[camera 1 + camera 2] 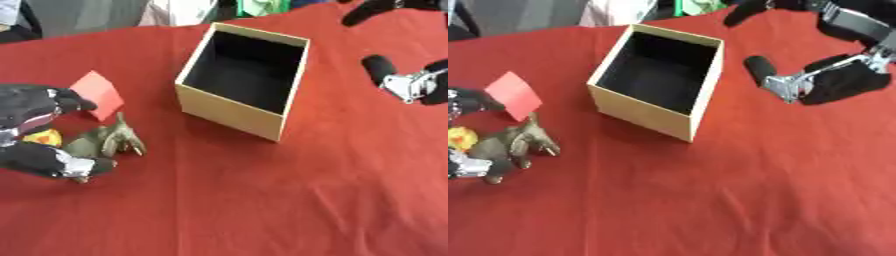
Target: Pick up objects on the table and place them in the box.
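At the surface's left edge, the left hand [35, 132] curls around the olive dinosaur toy [109, 140], beside the red block [98, 94]. Best lift straight, then cross to the empty box [241, 82]; right hand [833, 80] idles, fingers relaxed.

Table [262, 200] covered edge to edge in red cloth. On it: open tan box [243, 80], black inside, upright, toward the far middle. Near the left edge — a red block [98, 94], an olive-brown animal figure [109, 140] just beside it, and a small yellow-orange thing [41, 136] next to the figure.
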You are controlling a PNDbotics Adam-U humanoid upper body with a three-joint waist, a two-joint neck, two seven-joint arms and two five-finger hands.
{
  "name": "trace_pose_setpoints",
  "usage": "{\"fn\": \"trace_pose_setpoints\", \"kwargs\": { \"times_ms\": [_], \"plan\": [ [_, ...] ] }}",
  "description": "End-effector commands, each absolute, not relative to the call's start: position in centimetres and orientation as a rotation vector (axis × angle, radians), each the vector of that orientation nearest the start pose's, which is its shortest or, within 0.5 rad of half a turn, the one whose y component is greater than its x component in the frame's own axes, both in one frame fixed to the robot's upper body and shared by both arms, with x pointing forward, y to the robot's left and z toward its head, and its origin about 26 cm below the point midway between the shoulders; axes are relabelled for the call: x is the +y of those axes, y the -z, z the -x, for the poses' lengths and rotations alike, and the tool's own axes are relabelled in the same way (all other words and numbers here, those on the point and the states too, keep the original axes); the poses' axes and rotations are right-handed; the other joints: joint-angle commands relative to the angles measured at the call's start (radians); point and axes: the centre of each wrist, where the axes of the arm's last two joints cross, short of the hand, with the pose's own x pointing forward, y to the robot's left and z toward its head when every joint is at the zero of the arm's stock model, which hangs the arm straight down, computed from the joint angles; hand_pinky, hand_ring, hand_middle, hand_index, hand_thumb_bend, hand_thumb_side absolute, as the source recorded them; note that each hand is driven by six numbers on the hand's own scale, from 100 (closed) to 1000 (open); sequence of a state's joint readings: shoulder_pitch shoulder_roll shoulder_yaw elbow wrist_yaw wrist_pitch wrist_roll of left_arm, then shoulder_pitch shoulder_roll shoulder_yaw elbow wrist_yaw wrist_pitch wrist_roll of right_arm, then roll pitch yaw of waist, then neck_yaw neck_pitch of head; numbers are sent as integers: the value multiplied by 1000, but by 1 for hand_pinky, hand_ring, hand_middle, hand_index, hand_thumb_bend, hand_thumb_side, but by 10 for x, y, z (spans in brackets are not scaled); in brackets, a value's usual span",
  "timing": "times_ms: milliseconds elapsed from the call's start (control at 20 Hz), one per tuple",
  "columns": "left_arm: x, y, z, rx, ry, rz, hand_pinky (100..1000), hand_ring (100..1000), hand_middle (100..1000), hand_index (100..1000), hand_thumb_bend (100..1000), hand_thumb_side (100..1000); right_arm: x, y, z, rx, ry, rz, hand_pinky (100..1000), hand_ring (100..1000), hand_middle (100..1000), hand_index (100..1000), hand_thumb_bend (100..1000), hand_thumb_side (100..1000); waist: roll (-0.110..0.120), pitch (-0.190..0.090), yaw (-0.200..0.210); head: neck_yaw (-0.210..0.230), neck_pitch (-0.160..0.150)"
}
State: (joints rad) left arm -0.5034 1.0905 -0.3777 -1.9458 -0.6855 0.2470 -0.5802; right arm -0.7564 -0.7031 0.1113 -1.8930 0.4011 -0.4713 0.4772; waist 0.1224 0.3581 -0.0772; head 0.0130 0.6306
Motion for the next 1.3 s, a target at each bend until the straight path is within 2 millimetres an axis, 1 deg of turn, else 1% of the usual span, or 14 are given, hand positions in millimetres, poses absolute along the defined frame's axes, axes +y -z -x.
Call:
{"fn": "trace_pose_setpoints", "kwargs": {
  "times_ms": [50,250,500,800,1000,1200,1300],
  "plan": [
    [297,-272,-306,-1107,1739,-1190,876,902,833,941,721,1000,-255,-352,-315,2364,1904,-822,883,932,822,807,100,378,-3,-15,-2,5,-7],
    [302,-268,-312,-1076,1732,-1196,876,901,829,931,726,1000,-255,-354,-314,2369,1893,-821,883,932,822,807,100,382,-5,-7,-7,14,-11],
    [307,-264,-321,-1040,1724,-1200,874,900,826,923,720,1000,-255,-354,-314,2363,1889,-823,883,932,822,806,100,386,-9,3,-16,26,-23],
    [311,-259,-330,-1006,1740,-1189,873,895,815,906,723,1000,-256,-355,-313,2370,1880,-827,883,931,821,806,100,397,-9,12,-26,34,-32],
    [312,-254,-335,-982,1781,-1191,848,875,800,885,674,1000,-255,-355,-313,2377,1880,-820,884,929,819,806,100,413,-8,17,-31,37,-33],
    [315,-246,-339,-957,1834,-1176,811,839,763,866,619,1000,-256,-355,-312,2389,1880,-815,884,928,818,806,100,423,-8,19,-32,37,-31],
    [316,-245,-340,-954,1845,-1174,811,839,763,866,619,1000,-256,-355,-312,2392,1879,-814,884,928,818,806,100,423,-9,20,-32,37,-31]
  ]
}}
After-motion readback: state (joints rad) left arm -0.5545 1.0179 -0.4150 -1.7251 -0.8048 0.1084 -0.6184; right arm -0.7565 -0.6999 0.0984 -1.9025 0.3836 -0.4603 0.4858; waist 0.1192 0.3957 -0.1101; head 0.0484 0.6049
